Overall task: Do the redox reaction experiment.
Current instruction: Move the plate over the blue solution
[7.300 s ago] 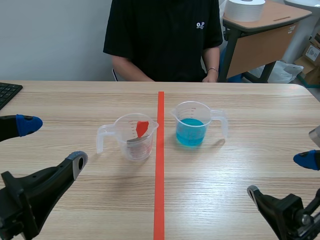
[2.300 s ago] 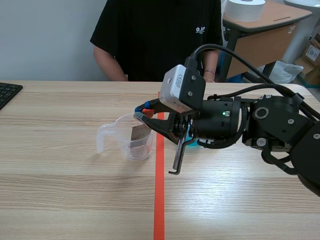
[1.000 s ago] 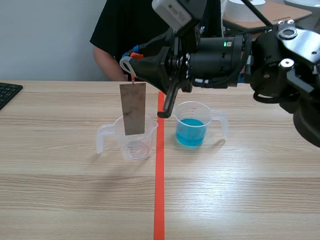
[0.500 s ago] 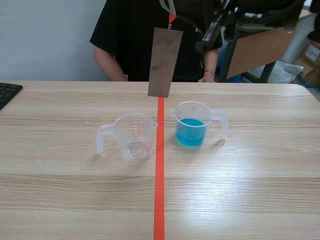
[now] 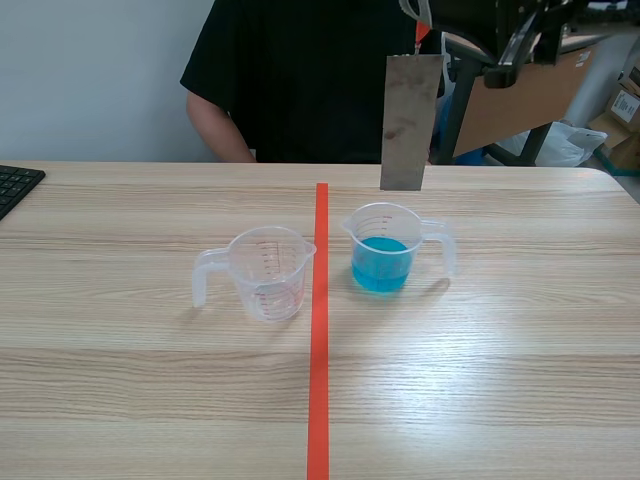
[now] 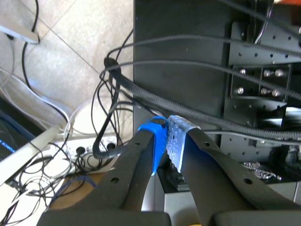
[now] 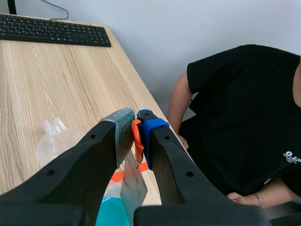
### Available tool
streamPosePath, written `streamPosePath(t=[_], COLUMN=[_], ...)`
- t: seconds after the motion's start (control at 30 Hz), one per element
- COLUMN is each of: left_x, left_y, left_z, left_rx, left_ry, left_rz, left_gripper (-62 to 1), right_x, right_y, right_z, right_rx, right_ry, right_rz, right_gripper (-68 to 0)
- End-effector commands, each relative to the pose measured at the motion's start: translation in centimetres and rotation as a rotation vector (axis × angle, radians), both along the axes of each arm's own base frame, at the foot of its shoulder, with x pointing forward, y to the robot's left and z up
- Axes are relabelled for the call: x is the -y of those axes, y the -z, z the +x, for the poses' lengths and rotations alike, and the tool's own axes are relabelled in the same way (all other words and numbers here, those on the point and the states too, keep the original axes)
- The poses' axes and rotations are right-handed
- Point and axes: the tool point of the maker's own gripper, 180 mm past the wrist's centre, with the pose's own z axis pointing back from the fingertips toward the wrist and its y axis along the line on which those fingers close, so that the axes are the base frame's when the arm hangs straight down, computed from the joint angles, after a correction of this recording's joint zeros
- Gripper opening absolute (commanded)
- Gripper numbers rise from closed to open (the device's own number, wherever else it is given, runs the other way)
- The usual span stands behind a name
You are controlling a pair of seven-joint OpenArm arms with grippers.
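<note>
Metal strip (image 5: 404, 122), dull grey and flat, hangs straight down in the air over the right half of the bench (image 5: 120, 380). Its lower end is just above the cup of blue liquid (image 5: 385, 250) and does not touch the rim. A small orange tab (image 5: 421, 32) sits at the top of the strip, and the right claw (image 7: 135, 120) is clamped on that tab, pads pressed against it from both sides. From the right wrist camera the strip (image 7: 133, 186) dangles below the fingers with the blue liquid (image 7: 113, 212) under it. Only part of the right arm (image 5: 520, 25) shows, high at the far right.

The cup of blue liquid stands just right of the red tape line (image 5: 319, 350), its handle pointing right. An empty clear cup (image 5: 268, 272) stands just left of the line, handle to the left, the two cups near each other but apart.

The left claw (image 6: 165, 136) is closed on nothing, its blue and pale pads meeting, and it points at cables (image 6: 108, 108) on a tiled floor beside a black frame (image 6: 188, 28).

A person in a black shirt (image 5: 300, 80) sits at the far side. A black keyboard (image 5: 15, 185) lies at the far left edge of the bench.
</note>
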Motion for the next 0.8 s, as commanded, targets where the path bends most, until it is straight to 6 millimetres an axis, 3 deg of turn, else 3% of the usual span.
streamPosePath(t=[0.0, 0.43, 0.77], left_x=[0.3, 0.2, -0.3], left_y=[-0.3, -0.3, -0.8], left_z=[0.1, 0.1, 0.9], left_rx=[0.012, 0.010, 0.055], left_ry=[0.002, 0.013, 0.098], left_rz=[-0.011, -0.005, 0.035], left_gripper=[-57.8, -57.8, -57.7], right_x=[0.3, 1.7, 1.5], right_y=[-1.2, -0.3, -0.4], right_z=[0.3, 1.6, 1.7], right_rx=[0.026, -0.010, -0.015], right_ry=[0.001, 0.038, 0.035], right_rz=[0.024, 0.069, 0.103], right_gripper=[-66.0, -66.0, -66.0])
